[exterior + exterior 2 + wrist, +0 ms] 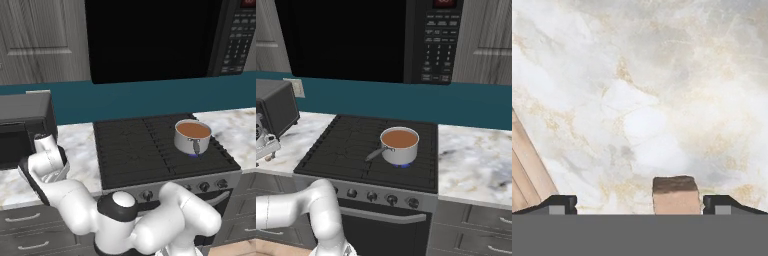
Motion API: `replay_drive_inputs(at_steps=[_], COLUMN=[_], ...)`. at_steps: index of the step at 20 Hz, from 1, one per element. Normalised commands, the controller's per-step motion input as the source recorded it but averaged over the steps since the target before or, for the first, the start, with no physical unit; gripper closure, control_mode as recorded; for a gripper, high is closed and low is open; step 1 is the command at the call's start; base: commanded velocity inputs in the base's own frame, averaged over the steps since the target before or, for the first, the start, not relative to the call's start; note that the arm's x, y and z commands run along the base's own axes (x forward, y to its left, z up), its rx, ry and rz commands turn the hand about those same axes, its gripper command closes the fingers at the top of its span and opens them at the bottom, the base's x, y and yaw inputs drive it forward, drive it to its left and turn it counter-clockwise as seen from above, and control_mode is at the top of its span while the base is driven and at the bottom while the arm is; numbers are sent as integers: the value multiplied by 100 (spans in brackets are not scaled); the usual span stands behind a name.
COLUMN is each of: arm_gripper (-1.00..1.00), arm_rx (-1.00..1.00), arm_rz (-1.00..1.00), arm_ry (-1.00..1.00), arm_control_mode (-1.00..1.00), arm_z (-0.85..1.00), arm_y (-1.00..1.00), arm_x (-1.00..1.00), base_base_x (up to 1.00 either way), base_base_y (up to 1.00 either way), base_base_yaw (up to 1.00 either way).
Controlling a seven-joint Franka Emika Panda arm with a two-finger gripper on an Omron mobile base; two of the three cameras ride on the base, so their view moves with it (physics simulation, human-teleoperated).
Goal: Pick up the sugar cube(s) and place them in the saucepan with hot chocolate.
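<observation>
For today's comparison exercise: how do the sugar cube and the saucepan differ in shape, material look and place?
The sugar cube is a tan, matte block; the saucepan is round, shiny steel. The cube lies on the marble counter; the saucepan stands on the stove. Both show brown tones.

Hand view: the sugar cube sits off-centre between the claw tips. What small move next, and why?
Probably nudge the claw sideways toward the right-hand tip before descending. The sugar cube lies on the marble counter between the open tips, but close to the right one and far from the left. Centring first should keep the closing fingers from pushing it askew.
</observation>
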Motion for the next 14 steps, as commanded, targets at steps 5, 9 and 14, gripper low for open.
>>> replay_drive_inputs(at_steps=[5, 9, 14], arm_gripper=[-100, -100, -100], arm_rx=[0, 0, 0], arm_rz=[4, 5, 3], arm_ry=[0, 0, 0], arm_control_mode=[-100, -100, -100], arm_z=[-1, 0, 0], arm_y=[-5, 0, 0], arm_x=[15, 22, 20], base_base_x=[0, 0, 0], base_base_y=[0, 0, 0], base_base_yaw=[0, 0, 0])
